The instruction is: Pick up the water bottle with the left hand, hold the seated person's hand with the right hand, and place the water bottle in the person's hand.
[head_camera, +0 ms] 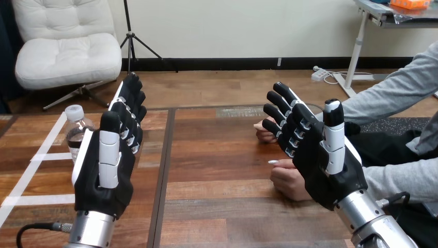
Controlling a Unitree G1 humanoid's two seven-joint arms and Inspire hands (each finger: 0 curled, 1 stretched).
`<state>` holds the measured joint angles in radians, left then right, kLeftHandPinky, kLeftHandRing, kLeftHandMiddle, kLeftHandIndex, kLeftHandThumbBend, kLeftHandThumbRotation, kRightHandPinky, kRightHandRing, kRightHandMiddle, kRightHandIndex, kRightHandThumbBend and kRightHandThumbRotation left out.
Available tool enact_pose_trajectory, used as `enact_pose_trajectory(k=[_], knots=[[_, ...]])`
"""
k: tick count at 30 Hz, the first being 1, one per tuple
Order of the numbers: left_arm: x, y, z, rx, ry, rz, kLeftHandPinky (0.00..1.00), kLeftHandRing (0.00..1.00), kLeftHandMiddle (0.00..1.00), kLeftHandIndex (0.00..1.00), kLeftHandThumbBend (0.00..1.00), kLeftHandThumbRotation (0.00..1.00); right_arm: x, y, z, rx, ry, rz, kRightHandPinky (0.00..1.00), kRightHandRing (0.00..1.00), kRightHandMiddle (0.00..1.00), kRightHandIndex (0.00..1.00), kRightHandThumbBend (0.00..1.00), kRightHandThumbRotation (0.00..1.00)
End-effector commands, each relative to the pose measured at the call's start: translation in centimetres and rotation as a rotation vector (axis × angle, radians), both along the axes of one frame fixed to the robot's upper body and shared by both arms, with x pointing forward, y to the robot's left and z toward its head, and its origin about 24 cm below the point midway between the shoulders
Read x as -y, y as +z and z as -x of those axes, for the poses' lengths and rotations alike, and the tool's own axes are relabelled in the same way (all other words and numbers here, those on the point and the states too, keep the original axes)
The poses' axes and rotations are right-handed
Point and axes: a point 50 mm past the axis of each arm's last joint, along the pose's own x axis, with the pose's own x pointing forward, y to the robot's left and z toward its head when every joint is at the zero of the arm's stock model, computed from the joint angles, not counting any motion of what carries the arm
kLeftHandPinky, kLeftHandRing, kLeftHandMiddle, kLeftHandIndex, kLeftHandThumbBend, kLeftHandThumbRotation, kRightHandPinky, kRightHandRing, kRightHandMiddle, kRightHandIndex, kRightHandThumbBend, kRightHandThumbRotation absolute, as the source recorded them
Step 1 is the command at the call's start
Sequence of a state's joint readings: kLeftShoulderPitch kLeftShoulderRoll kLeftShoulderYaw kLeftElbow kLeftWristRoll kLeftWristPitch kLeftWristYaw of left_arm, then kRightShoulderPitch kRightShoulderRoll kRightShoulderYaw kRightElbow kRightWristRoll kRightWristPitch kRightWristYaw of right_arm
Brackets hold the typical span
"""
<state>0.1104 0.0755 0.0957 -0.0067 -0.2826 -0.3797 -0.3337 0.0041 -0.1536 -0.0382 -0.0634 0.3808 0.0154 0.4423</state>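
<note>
While the clear plastic water bottle (76, 130) with its white cap stands upright on the brown wooden table (217, 170) just beside the left hand (105, 173) — fingers straight, holding nothing — that hand should close squarely round the bottle's body, below the cap, without tipping it.

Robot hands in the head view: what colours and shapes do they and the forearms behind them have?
The left robot hand and the right robot hand are black, with white shells along the thumbs and black-and-white jointed fingers. Each one ends a round silver metal arm: the left forearm and the right forearm, both with a shiny, ringed surface.
</note>
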Motion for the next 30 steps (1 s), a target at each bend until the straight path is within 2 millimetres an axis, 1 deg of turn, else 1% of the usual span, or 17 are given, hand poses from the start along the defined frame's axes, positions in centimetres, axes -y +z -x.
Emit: enact_pose_trajectory(k=[1,20,27,30], knots=[[0.2,1.5,-0.7,0.078,-0.016,0.002,1.00,1.00,1.00,0.97,0.76,0.98,-0.5,2.1,-0.9,0.103,0.009,-0.014,1.00,1.00,0.99,0.98,0.95,1.00],[0.2,1.7,-0.6,0.086,-0.013,0.003,1.00,1.00,1.00,0.96,0.76,0.98,-0.5,2.1,-0.8,0.098,0.006,-0.016,1.00,1.00,0.99,0.98,0.95,1.00],[-0.1,2.7,-0.7,0.141,0.008,0.009,0.99,0.98,0.99,0.96,0.76,0.98,-0.5,2.1,-0.9,0.099,0.009,-0.014,1.00,1.00,0.98,0.98,0.95,1.00],[-0.4,3.3,-0.8,0.164,0.019,0.013,0.98,0.98,0.99,0.96,0.78,0.97,-0.5,2.1,-0.9,0.099,0.011,-0.013,1.00,1.00,0.98,0.98,0.95,1.00]])
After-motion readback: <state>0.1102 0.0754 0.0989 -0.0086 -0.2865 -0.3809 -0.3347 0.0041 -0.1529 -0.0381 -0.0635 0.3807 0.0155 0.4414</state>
